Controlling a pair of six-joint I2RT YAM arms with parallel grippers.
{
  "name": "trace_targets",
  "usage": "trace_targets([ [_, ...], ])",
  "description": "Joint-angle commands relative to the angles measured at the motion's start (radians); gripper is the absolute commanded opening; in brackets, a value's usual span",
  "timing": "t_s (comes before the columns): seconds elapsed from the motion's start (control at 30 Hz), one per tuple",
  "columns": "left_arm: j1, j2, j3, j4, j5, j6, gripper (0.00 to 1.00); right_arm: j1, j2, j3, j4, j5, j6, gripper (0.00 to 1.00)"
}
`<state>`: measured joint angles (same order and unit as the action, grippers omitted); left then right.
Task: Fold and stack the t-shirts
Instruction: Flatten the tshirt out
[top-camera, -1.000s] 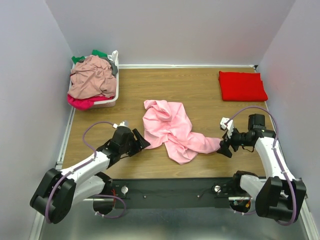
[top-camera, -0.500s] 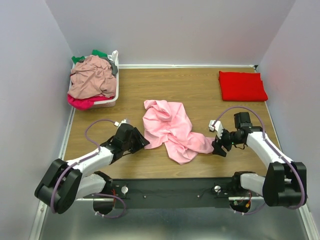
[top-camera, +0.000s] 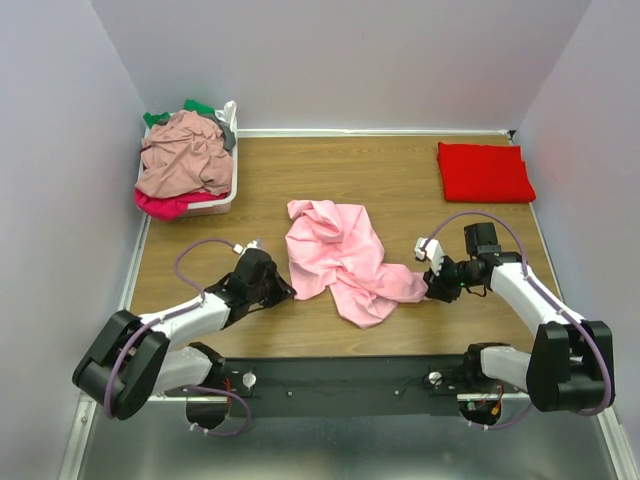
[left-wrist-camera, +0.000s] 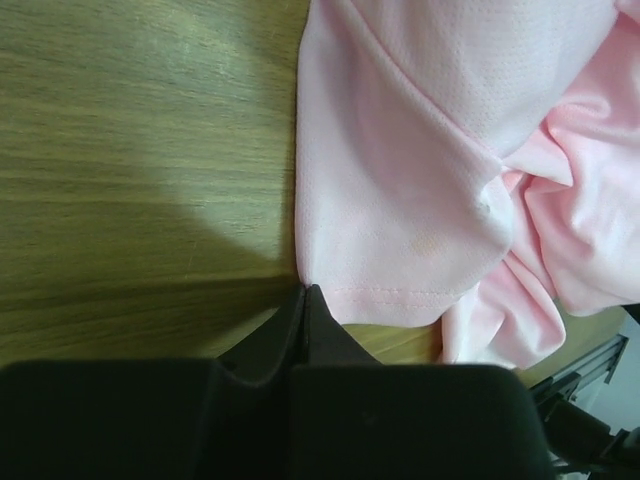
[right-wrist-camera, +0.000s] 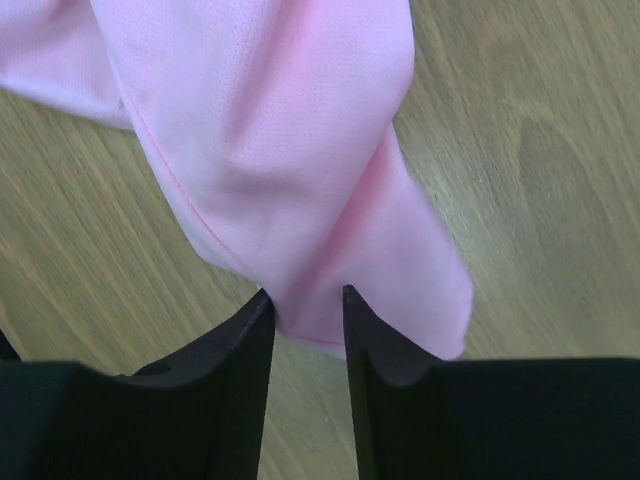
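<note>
A crumpled light pink t-shirt (top-camera: 340, 258) lies mid-table. My left gripper (top-camera: 287, 292) is at its left lower edge; in the left wrist view the gripper (left-wrist-camera: 303, 290) is shut, its tips pinching the hem corner of the shirt (left-wrist-camera: 400, 160). At the shirt's right end, my right gripper (top-camera: 431, 291) straddles a fold. In the right wrist view the gripper (right-wrist-camera: 305, 297) has its jaws partly apart with pink cloth (right-wrist-camera: 290, 150) filling the gap. A folded bright red t-shirt (top-camera: 485, 172) lies at the back right.
A white basket (top-camera: 222, 204) stands at the back left, heaped with a dusty rose t-shirt (top-camera: 185, 155), a magenta one (top-camera: 160, 205) and a green one (top-camera: 198, 105). Walls close the table on three sides.
Both grippers lowered slightly at the pink shirt's edges. The left one closed at the hem corner. The right one narrowed around the right-hand fold.
</note>
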<state>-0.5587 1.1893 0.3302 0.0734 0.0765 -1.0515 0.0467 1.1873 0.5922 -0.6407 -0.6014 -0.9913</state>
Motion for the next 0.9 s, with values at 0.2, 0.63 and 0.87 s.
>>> trace_targets([
  [0.2, -0.006, -0.321, 0.020, -0.009, 0.028, 0.080, 0.00, 0.007, -0.073, 0.113, -0.086, 0.025, 0.029, 0.00],
  [0.63, -0.004, -0.686, 0.251, -0.106, 0.060, 0.281, 0.00, 0.007, -0.190, 0.576, -0.393, -0.018, 0.051, 0.00],
  [0.87, -0.004, -0.778, 0.441, -0.096, 0.069, 0.389, 0.00, 0.007, -0.176, 0.883, -0.497, -0.035, 0.046, 0.01],
])
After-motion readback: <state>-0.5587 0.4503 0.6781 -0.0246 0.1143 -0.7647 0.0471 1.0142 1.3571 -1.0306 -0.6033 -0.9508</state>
